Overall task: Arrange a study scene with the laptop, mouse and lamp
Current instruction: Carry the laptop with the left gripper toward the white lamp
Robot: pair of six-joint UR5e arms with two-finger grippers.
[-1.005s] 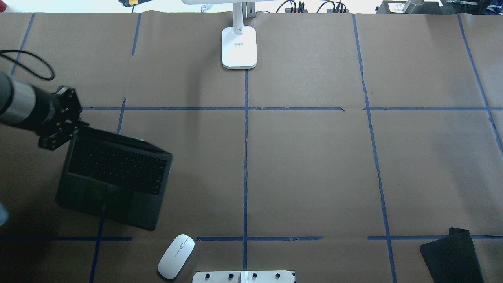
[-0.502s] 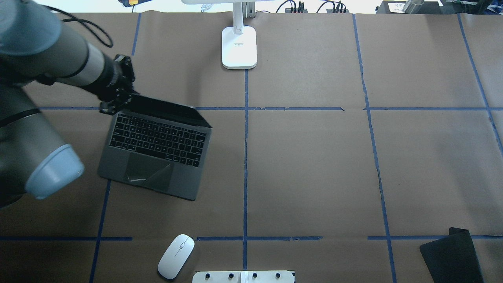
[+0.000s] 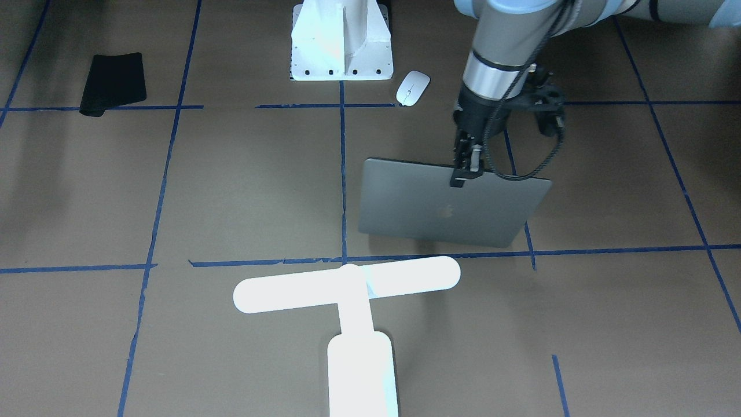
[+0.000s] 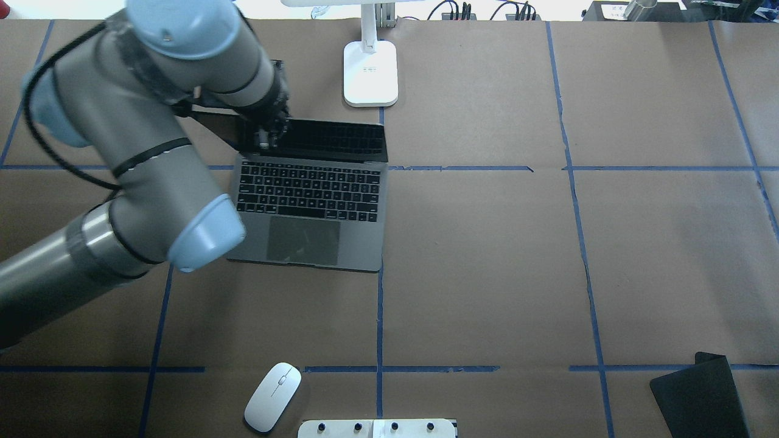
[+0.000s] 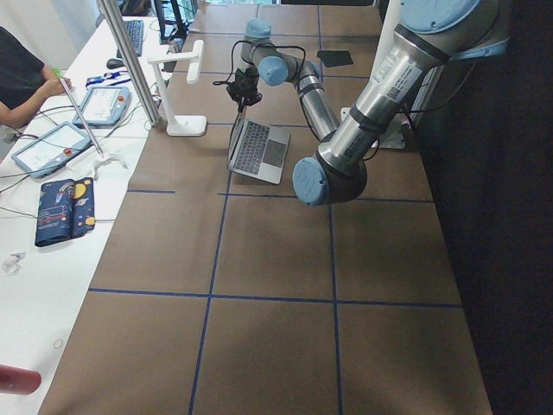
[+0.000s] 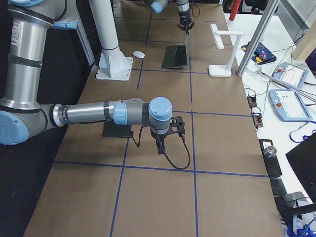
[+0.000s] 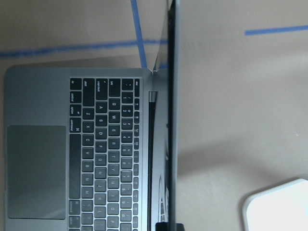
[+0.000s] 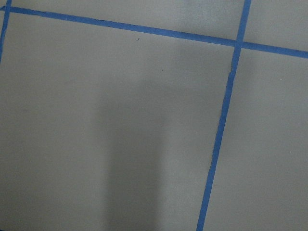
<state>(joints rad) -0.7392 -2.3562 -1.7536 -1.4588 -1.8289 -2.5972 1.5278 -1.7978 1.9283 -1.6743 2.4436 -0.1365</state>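
Brown paper crossed by blue tape lines covers the table. Directions below read the overhead view as a dial, with 12 o'clock pointing away from the robot.

The left arm comes in from 8 o'clock and bends over the left half of the table. Its left gripper is pinched on the top edge of the laptop lid, near the middle of that edge. The laptop hangs open at about 10 o'clock from the table's middle, base held up off the paper, its right edge along the centre tape line. Its keyboard faces the robot, the trackpad is at 6 o'clock and the lid stands close to upright.

The white mouse lies at 6 o'clock from the laptop, well apart from it. It is just beside the white bolted pedestal, at that pedestal's 10 o'clock.

The lamp stands at 1 o'clock from the laptop, its base near the lid but not touching it.

A black mat lies at 4 o'clock, by the table's near right corner.

The right gripper points down over bare paper near that mat. Whether it is spread or pressed together cannot be told.
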